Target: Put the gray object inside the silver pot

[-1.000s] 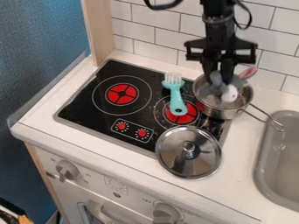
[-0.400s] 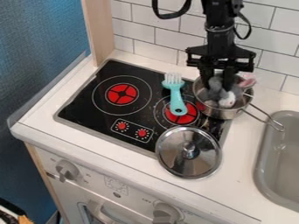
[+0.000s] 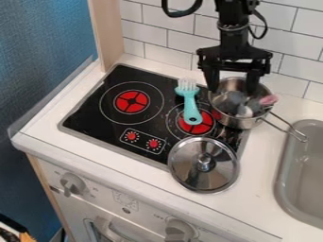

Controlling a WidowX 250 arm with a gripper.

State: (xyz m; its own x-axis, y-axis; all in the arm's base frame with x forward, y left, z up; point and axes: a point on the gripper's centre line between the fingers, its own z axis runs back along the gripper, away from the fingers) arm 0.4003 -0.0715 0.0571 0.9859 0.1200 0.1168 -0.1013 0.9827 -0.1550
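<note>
While the claw [image 3: 233, 91] gapes wide and empty, black stovetop [image 3: 101, 124], white counter [image 3: 260, 165], tiled wall [image 3: 300, 45]

Shiny, smooth silver metal shows on the round lid [image 3: 189, 175] and handled pot [image 3: 236, 124]; the flat black rectangular stovetop [image 3: 95, 111] is glossy, the white surface [image 3: 262, 177] smooth.

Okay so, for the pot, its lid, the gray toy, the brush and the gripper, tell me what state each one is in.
Silver pot: upright, uncovered, holding the toy.
Lid: off the pot, knob up, partly over the stovetop's front edge.
Gray toy: inside the pot, its pink part at the rim.
Brush: lying on the stovetop, bristles toward the tiled wall.
Gripper: open over the pot, fingers spread.
</note>
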